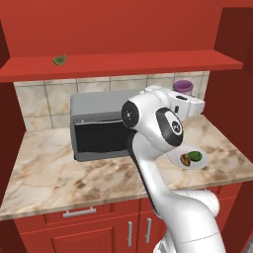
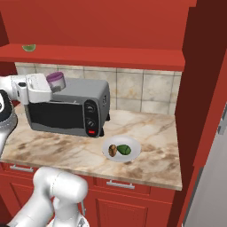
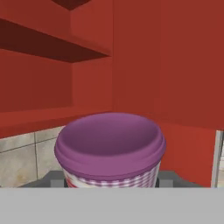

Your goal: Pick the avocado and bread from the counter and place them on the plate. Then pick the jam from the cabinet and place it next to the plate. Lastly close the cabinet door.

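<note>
The avocado (image 2: 125, 150) and bread (image 2: 113, 150) already lie on the plate (image 2: 134, 145), the gripper (image 2: 52, 85) grasps the jam (image 2: 56, 80) in the air in front of the toaster oven (image 2: 73, 108) (left of the plate), leaving its placing and the cabinet (image 2: 111, 56) door

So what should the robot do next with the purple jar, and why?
Probably lower the jam toward the bare counter beside the plate. The avocado and bread already sit on the plate, and the fingers appear to hold the jar in the air in front of the toaster oven.
</note>
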